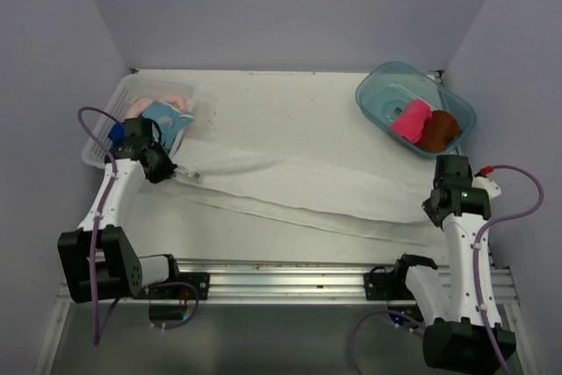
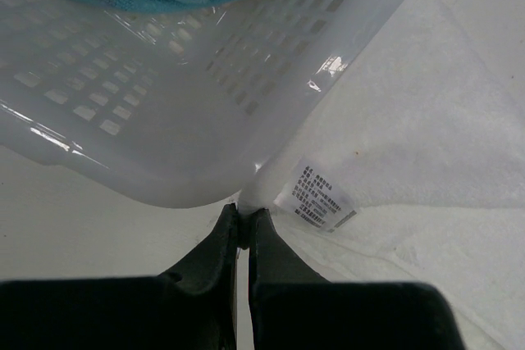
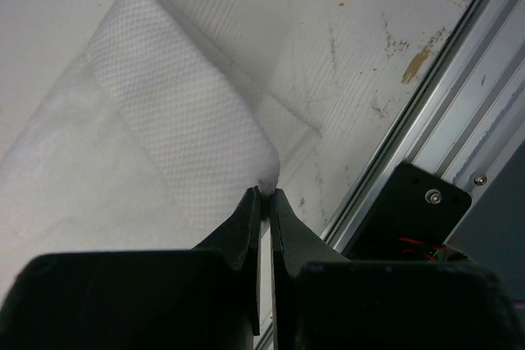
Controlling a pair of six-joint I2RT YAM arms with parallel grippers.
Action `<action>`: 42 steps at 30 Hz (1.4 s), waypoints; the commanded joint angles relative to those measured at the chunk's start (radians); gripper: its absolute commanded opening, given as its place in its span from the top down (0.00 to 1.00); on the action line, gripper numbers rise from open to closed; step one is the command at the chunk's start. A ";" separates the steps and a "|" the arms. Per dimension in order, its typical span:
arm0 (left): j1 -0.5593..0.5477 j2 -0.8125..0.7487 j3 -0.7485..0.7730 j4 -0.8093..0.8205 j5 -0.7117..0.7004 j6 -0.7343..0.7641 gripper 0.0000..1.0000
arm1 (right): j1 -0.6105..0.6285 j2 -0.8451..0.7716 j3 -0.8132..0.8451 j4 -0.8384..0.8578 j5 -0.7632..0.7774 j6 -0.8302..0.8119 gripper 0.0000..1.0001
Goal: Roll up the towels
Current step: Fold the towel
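Note:
A white towel (image 1: 299,186) lies stretched in a long band across the table. My left gripper (image 1: 165,170) is shut on its left corner, beside the care label (image 2: 316,196), right against the basket. My right gripper (image 1: 436,208) is shut on its right corner (image 3: 267,176). A light blue cartoon-print towel (image 1: 167,118) and a pale peach towel (image 1: 162,101) sit in the white lattice basket (image 1: 101,133); a royal blue one (image 1: 116,132) peeks beside them. A hot pink roll (image 1: 410,118) and a brown roll (image 1: 437,130) lie in the teal tub (image 1: 386,85).
The basket wall (image 2: 164,104) fills the upper left of the left wrist view, just ahead of my fingers. A metal rail (image 1: 290,274) runs along the near edge; it shows in the right wrist view (image 3: 426,112). Purple walls close in the table.

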 commanded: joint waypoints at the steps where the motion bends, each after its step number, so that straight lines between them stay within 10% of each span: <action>1: 0.020 -0.035 0.010 -0.018 -0.060 -0.003 1.00 | -0.006 -0.022 0.060 -0.074 0.075 0.035 1.00; 28: 0.083 -0.072 -0.062 -0.062 -0.111 -0.023 1.00 | -0.007 -0.117 0.067 -0.249 0.064 0.093 1.00; 30: 0.087 -0.054 -0.059 -0.058 -0.103 -0.018 1.00 | -0.006 -0.135 0.066 -0.256 0.050 0.085 0.81; 34: 0.090 -0.020 -0.035 -0.045 -0.058 -0.015 0.63 | -0.006 -0.145 0.071 -0.244 0.026 0.061 0.44; 39: 0.086 -0.032 0.002 -0.016 -0.011 -0.018 0.46 | -0.003 -0.145 0.089 -0.165 -0.028 -0.006 0.43; 42: 0.034 -0.057 0.030 -0.002 -0.042 -0.047 0.47 | 0.002 -0.116 0.083 0.010 -0.165 -0.115 0.59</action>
